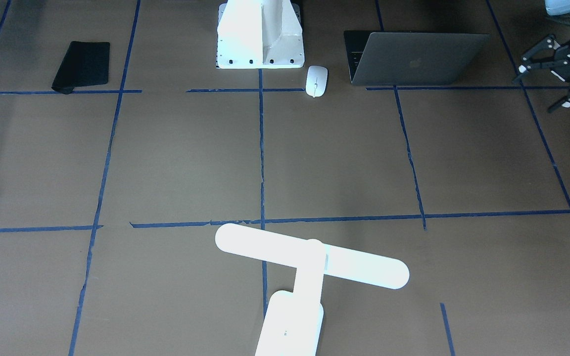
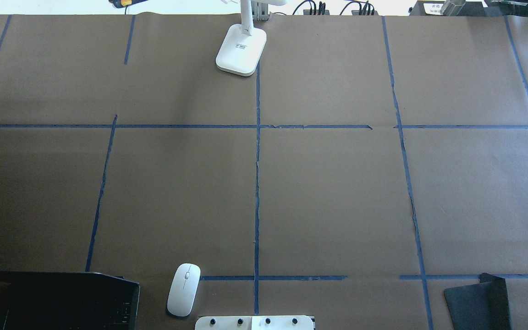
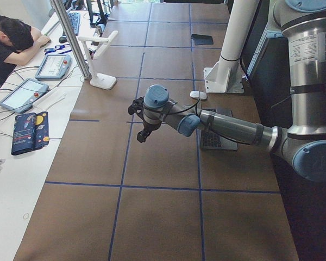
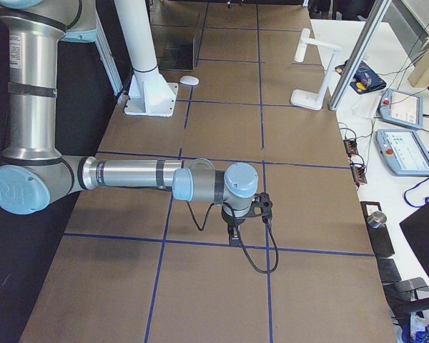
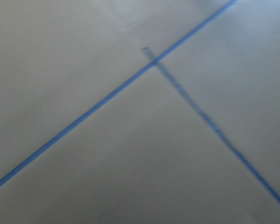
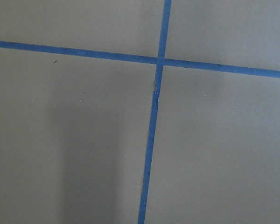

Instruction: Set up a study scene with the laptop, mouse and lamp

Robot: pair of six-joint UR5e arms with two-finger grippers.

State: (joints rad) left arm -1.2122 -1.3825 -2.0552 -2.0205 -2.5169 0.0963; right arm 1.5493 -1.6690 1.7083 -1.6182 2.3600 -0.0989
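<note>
The grey laptop point(image 1: 413, 57) stands partly open near the robot's base, on its left side; its dark screen and keys show in the overhead view point(image 2: 53, 300). The white mouse point(image 1: 316, 80) lies beside it point(image 2: 184, 288). The white T-shaped lamp point(image 1: 309, 262) stands at the far middle edge, and its base shows in the overhead view point(image 2: 241, 48). My left gripper point(image 1: 541, 89) is open and empty, out past the laptop's side. My right gripper point(image 4: 247, 214) hovers over bare table far from all three; it is open.
A black mat point(image 1: 82, 66) lies on the robot's right side near the base point(image 2: 477, 302). The white bolted pedestal point(image 1: 260, 34) stands between the mat and the mouse. Blue tape lines grid the brown table. An operator's desk with tablets point(image 3: 22, 92) runs along the far edge.
</note>
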